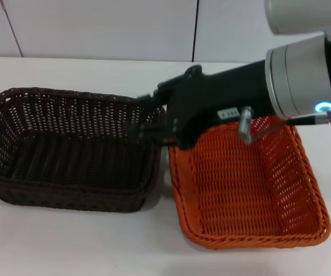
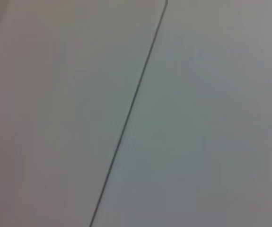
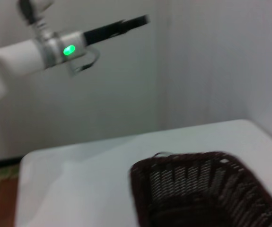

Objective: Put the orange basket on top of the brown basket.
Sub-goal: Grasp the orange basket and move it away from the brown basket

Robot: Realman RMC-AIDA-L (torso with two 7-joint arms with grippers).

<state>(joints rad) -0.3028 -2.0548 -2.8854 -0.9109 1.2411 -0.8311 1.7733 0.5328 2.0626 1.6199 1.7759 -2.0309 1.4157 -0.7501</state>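
The orange basket (image 1: 243, 192) stands on the white table at the right of the head view. The brown basket (image 1: 67, 144) stands right beside it on the left, their rims almost touching; it also shows in the right wrist view (image 3: 206, 189). My right gripper (image 1: 149, 130) reaches in from the right, across the orange basket's far left corner, and hangs well above the brown basket's right rim, dark against the dark weave. My left gripper (image 3: 138, 21) is raised high in the air, far from both baskets, and shows only in the right wrist view.
The white table (image 1: 96, 247) runs to a white panelled wall (image 1: 125, 29) at the back. The left wrist view shows only a wall panel with a seam (image 2: 126, 123). A strip of floor (image 3: 1, 198) lies past the table's edge.
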